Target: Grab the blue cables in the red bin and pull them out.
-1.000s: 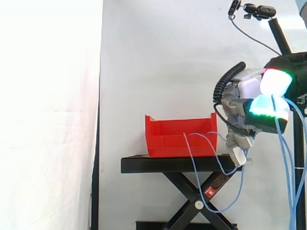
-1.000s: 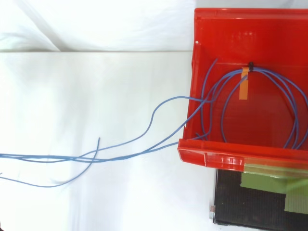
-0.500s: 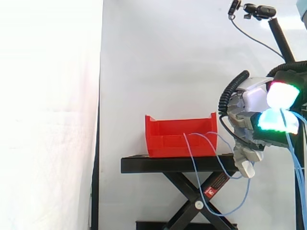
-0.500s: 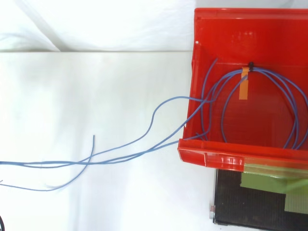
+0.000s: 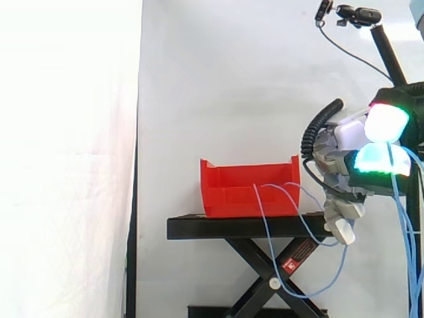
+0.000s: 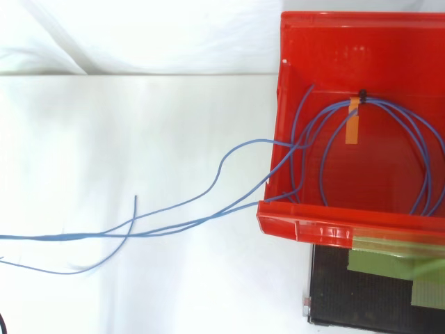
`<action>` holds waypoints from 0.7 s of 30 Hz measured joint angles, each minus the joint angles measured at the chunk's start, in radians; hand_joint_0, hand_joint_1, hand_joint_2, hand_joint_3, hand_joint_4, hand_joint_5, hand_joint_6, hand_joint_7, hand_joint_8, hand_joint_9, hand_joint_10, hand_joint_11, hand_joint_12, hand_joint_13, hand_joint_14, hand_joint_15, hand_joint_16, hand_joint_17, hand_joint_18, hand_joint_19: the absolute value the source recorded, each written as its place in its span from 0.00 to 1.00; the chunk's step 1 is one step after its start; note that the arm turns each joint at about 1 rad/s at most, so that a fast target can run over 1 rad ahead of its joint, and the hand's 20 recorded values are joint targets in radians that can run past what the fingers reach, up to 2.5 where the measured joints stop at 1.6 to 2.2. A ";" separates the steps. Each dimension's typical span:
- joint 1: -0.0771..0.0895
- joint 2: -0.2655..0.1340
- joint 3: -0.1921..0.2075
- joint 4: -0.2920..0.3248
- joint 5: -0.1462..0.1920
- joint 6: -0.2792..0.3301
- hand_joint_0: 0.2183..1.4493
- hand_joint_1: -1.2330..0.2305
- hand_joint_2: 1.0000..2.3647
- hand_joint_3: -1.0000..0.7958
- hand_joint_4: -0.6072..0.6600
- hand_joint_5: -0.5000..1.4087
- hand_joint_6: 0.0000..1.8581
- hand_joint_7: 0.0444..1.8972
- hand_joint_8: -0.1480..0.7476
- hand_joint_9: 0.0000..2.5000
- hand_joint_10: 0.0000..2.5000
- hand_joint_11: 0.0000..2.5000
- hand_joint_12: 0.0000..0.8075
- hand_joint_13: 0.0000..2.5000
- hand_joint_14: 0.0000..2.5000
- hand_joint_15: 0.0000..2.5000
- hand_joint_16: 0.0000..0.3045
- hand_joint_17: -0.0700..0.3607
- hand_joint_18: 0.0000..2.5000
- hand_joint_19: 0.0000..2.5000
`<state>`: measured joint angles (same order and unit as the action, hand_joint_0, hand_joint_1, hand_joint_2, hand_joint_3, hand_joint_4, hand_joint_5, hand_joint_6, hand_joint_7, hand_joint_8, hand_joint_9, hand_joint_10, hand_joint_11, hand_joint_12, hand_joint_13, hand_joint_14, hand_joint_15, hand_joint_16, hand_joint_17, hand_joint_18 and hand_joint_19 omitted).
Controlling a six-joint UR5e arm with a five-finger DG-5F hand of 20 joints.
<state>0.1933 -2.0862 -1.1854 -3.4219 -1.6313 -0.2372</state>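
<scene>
Green-glowing pads [image 5: 374,160] of the hand [image 5: 339,154] are curled together and clamped on the blue cables [image 6: 208,217], which hang thin and limp from that pinch; held out beyond the stand's edge, the hand seems placed to drag the strands clear. Slack loops sag over one wall of the glossy red bin [image 6: 299,42] on the black scissor stand [image 5: 232,228]; the round coil, marked by an orange strip [image 6: 353,124], lies inside the bin, so the pull looks only partly done.

The side camera looks level at the red bin [image 5: 232,192] from well back. The top camera looks down, nearer, on that bin and its blue cables [image 6: 375,102].
</scene>
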 measured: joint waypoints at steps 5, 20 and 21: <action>0.000 0.000 0.000 0.001 -0.001 0.030 0.37 0.26 0.00 0.00 0.63 0.69 0.34 0.25 0.46 0.35 0.01 0.22 0.42 0.29 0.01 0.16 0.14 0.39 0.22 0.22; 0.000 0.000 0.000 0.001 0.000 0.050 0.35 0.24 0.00 0.00 0.65 0.68 0.34 0.24 0.46 0.35 0.01 0.22 0.43 0.29 0.01 0.16 0.15 0.40 0.23 0.22; 0.000 0.000 0.000 0.001 0.000 0.050 0.35 0.24 0.00 0.00 0.65 0.68 0.34 0.24 0.46 0.35 0.01 0.22 0.43 0.29 0.01 0.16 0.15 0.40 0.23 0.22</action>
<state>0.1933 -2.0865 -1.1857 -3.4208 -1.6315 -0.1869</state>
